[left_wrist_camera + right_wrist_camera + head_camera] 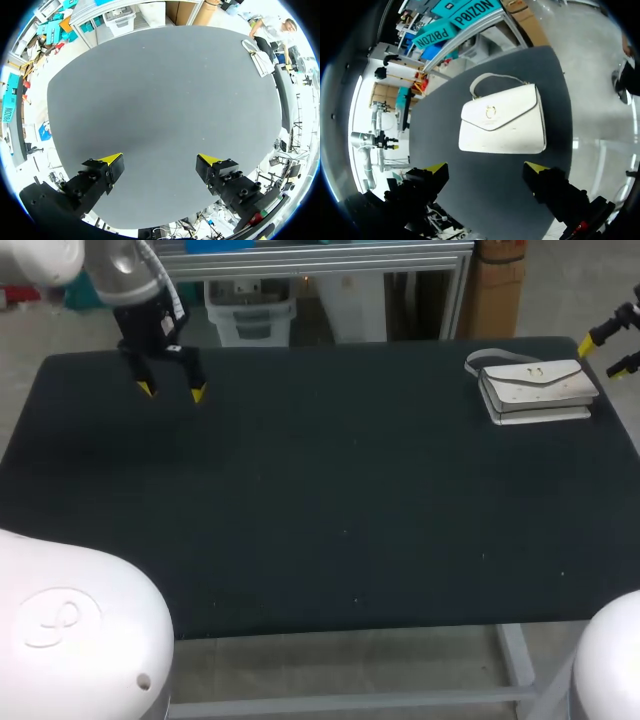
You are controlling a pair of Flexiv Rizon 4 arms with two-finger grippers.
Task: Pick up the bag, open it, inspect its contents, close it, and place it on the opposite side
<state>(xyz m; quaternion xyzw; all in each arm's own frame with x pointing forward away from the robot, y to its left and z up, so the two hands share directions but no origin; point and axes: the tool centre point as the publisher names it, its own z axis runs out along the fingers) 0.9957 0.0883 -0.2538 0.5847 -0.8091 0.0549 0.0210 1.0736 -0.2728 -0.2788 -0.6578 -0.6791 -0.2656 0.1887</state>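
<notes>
The dark tabletop (320, 510) is bare across its near half. At its far left, the left end effector (170, 390) hangs above the surface, fingers spread wide, holding nothing. At the far right corner, a white handbag (535, 388) lies flat, flap shut, strap looped behind it. The right end effector (487, 172) hovers just short of it, also wide open and empty. This fits either a bag awaiting pickup or one already set down.
</notes>
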